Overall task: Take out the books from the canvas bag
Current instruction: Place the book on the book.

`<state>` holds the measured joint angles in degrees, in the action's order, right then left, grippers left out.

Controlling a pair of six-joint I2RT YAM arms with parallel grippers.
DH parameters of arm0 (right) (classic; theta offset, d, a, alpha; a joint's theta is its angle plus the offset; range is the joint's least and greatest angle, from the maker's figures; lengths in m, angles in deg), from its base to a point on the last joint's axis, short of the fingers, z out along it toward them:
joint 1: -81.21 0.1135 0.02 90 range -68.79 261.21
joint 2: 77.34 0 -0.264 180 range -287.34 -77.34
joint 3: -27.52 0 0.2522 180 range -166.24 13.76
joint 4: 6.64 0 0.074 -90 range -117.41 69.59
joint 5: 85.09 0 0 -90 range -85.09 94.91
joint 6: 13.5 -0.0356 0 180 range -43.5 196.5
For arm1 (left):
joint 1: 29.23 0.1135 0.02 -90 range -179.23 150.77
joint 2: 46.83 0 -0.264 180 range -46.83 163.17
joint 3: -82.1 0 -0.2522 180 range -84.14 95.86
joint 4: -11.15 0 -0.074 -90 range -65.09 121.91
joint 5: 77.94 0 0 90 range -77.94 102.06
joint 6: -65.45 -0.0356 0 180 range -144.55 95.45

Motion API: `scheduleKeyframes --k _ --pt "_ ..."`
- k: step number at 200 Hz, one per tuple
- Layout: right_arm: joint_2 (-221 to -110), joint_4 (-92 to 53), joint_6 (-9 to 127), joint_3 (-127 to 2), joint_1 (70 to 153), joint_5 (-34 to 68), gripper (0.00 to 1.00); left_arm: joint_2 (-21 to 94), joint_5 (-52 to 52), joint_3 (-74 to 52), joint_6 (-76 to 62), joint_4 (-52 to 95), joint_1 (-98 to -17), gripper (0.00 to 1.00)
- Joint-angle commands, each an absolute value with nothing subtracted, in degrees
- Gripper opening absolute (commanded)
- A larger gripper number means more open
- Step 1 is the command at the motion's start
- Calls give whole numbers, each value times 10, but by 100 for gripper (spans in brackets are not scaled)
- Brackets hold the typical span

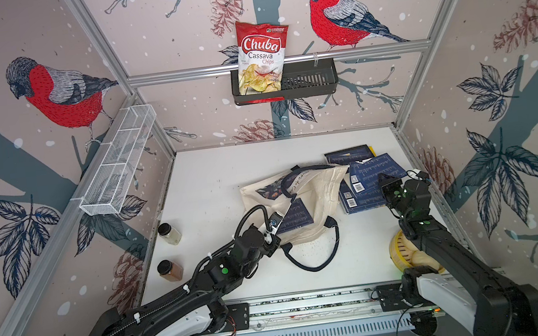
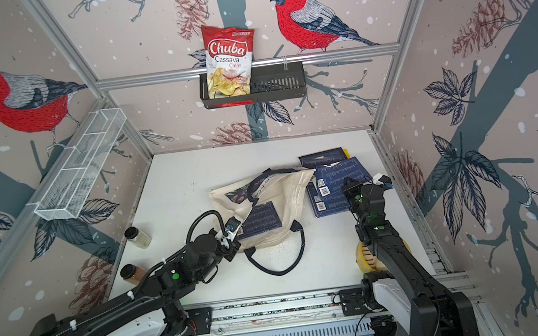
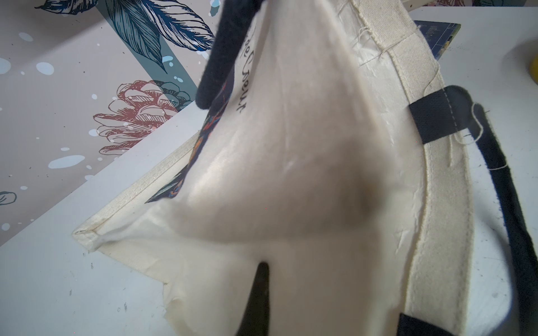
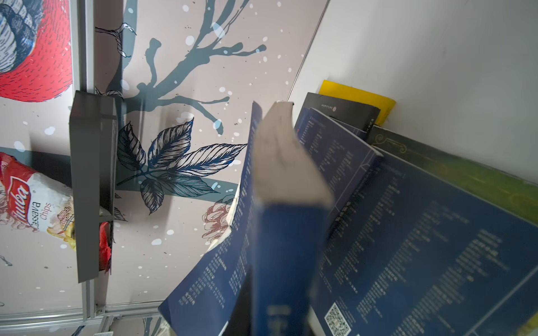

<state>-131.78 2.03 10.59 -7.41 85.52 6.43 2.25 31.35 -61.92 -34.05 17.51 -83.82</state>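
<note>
The cream canvas bag (image 1: 317,184) (image 2: 287,187) lies crumpled mid-table with its mouth toward my left arm. My left gripper (image 1: 276,225) is shut on the cloth at that mouth. In the left wrist view only one dark finger (image 3: 256,299) shows against the bag's lining (image 3: 291,174). A navy book (image 1: 295,215) (image 2: 261,219) shows inside the opening. To the right lies a pile of navy books (image 1: 365,178) with a yellow one (image 4: 358,99) and a black one (image 4: 340,112) at its far end. My right gripper (image 1: 387,179) is over the pile, shut on a navy book's spine (image 4: 285,261).
A chips bag (image 1: 260,59) stands in a black basket (image 1: 312,77) on the back wall. A white wire shelf (image 1: 118,162) hangs on the left wall. Two jars (image 1: 170,233) (image 1: 169,271) stand at the table's left edge. A yellow object (image 1: 405,256) lies under my right arm.
</note>
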Motion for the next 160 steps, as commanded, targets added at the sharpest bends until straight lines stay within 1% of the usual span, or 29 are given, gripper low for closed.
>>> scheduleKeyframes --k 1,53,97,160 --pt "-1331 66 99 -72 853 68 0 21 306 -613 -343 152 -837 0" --pt "-1361 86 91 -52 846 61 0 20 305 -613 -343 153 -837 0" --pt "-1403 126 67 -33 855 76 0 21 305 -613 -343 153 -837 0" --pt "-1434 122 -8 -13 914 -13 0 22 308 -612 -343 154 -837 0"
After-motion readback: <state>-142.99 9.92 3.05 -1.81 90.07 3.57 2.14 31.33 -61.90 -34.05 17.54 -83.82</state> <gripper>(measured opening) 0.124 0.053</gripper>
